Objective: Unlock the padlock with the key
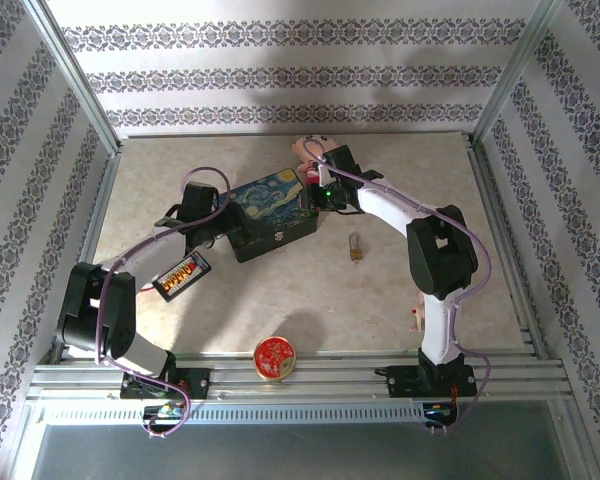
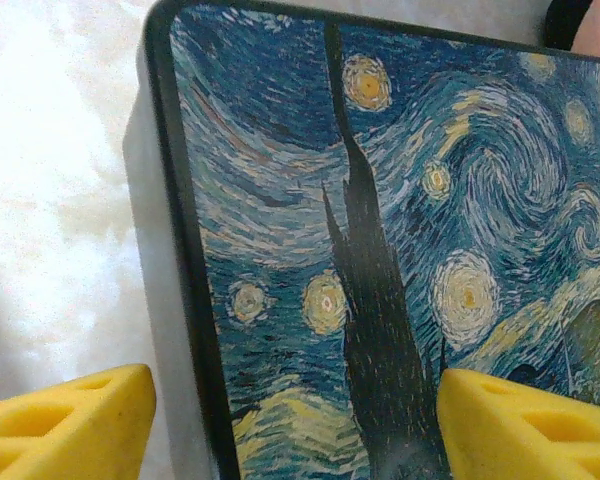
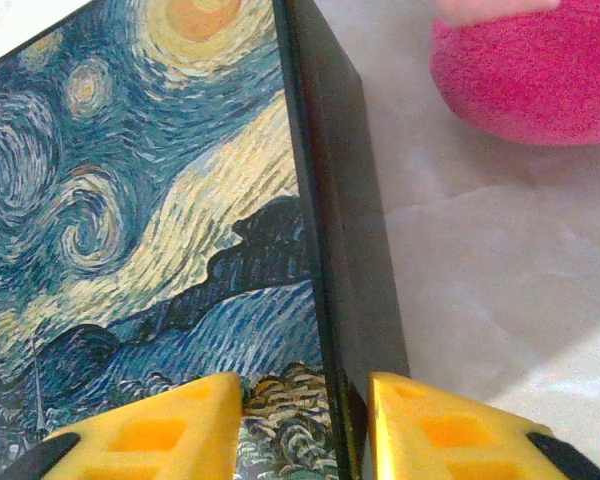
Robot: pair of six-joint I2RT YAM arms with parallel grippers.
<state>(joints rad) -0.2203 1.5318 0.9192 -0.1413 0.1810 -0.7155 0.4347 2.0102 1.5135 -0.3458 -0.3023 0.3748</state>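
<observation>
At the left, the left gripper (image 2: 295, 430) has its jaws spread wide. One yellow finger (image 2: 70, 420) hangs outside the left edge of the blue painted tin box (image 1: 275, 212), over the pale table (image 1: 240, 310), and the other hangs above the lid's swirling night sky. Nothing is pinched between them. Near the front edge of the table, below the box in the top view, stands a round red tin (image 1: 275, 358). At the box's right end, the right gripper (image 3: 305, 430) has its jaws partly apart, astride the right rim. One finger (image 3: 150, 435) is over the painted lid, the other beside the dark side wall, and they are not clamped on it. A fuzzy pink object (image 3: 530, 70) lies just beyond that end. The padlock (image 1: 355, 250), small and brass-gold, lies on the bare table to the right of the box, near it but not touching, apart from both grippers.
</observation>
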